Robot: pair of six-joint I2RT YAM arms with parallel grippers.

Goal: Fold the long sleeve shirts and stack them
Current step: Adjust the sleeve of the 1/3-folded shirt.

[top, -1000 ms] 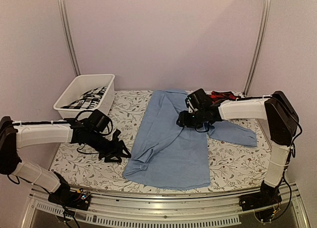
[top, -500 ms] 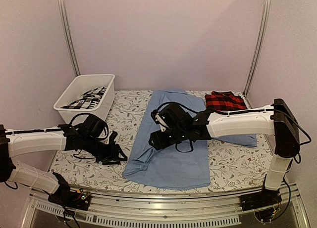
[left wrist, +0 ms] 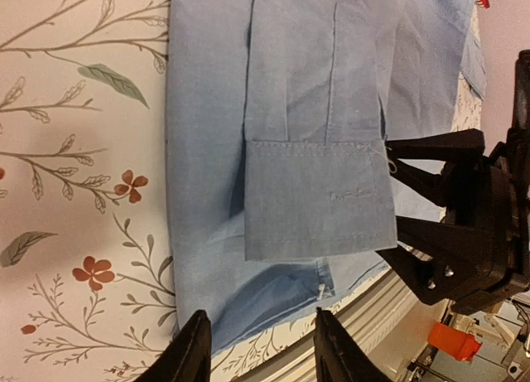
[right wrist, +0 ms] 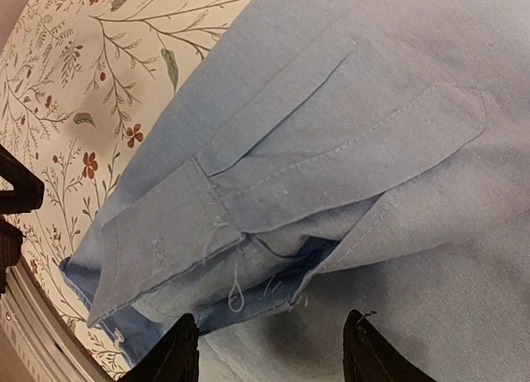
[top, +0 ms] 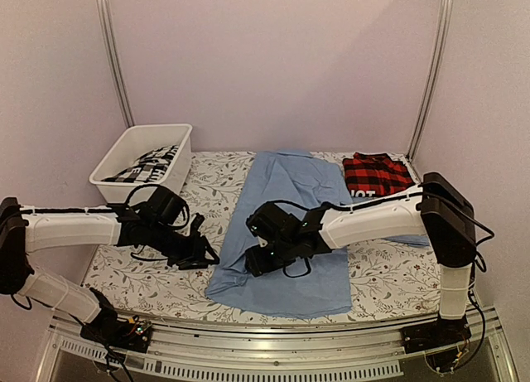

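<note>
The light blue shirt (top: 286, 233) lies spread on the floral table, its left sleeve folded over the body with the cuff (left wrist: 319, 204) near the front left corner. The cuff also shows in the right wrist view (right wrist: 166, 241). My left gripper (top: 199, 253) is open and empty, low at the shirt's left edge (left wrist: 190, 258). My right gripper (top: 257, 262) is open and empty, just above the folded sleeve near the cuff. The red-and-black plaid shirt (top: 377, 173) lies folded at the back right.
A white bin (top: 141, 158) holding black-and-white cloth stands at the back left. The blue shirt's right sleeve reaches toward the right edge under my right arm. The table's front rail (top: 273, 328) runs just below the shirt's hem.
My right arm has swept from the back right across the shirt to the front left, where the sleeve already lay over the body. My left gripper has stayed near the shirt's left edge.
</note>
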